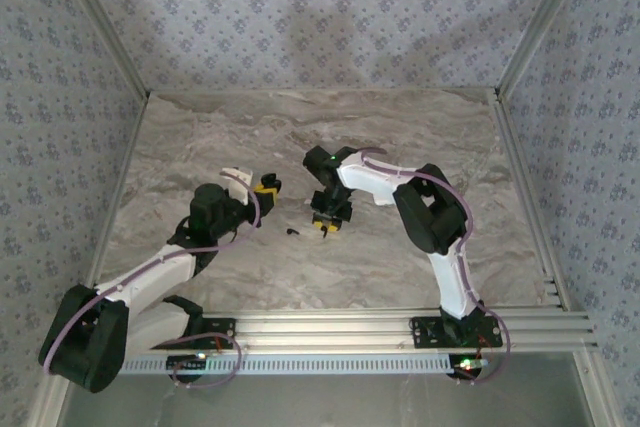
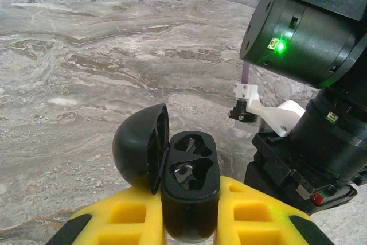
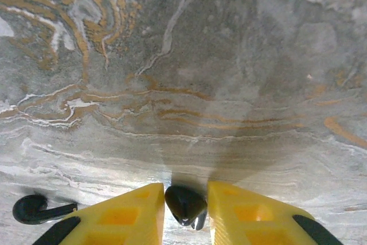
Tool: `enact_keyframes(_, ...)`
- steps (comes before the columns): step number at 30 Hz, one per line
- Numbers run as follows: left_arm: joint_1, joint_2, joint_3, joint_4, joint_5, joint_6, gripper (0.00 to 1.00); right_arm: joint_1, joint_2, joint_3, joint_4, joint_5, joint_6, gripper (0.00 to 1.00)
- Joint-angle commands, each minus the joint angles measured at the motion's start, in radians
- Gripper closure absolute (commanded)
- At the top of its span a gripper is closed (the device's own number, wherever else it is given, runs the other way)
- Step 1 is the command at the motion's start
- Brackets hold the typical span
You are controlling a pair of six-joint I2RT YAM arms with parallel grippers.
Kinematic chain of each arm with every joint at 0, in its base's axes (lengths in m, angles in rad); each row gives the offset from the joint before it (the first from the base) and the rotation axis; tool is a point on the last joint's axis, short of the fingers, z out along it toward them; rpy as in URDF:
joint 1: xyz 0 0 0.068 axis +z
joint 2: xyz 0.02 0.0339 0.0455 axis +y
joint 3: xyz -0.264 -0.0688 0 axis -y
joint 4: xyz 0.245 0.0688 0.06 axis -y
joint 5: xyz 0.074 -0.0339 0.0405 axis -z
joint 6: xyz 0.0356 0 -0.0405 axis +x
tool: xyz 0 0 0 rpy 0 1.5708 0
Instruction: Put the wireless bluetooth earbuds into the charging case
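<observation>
Grey marbled tabletop [image 1: 420,137] bears one loose earbud [image 3: 34,209] near the right gripper [image 3: 186,192], whose yellow jaws stand part open around the other earbud [image 3: 184,206]. Nearby, the left gripper [image 2: 189,198] clamps the charging case [image 2: 192,170], its lid swung open.

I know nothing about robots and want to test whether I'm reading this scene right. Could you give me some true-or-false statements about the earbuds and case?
1. The charging case has its lid open. True.
2. The left fingers grip the case. True.
3. The right fingers are empty. True: they have yet to close on the earbud between them.
4. Both earbuds sit in the case. False: the second earbud lies on the table.
</observation>
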Motion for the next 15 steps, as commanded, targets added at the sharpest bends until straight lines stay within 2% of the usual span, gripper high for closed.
enact_keyframes(1, 0.008, -0.018, 0.017, -0.011, 0.020, 0.005, 0.81, 0.011, 0.040, 0.040, -0.062, 0.034, -0.022, 0.69)
enact_keyframes(15, 0.013, -0.019, 0.020, -0.017, 0.027, 0.006, 0.81, 0.038, 0.080, 0.097, -0.155, 0.087, -0.070, 0.75)
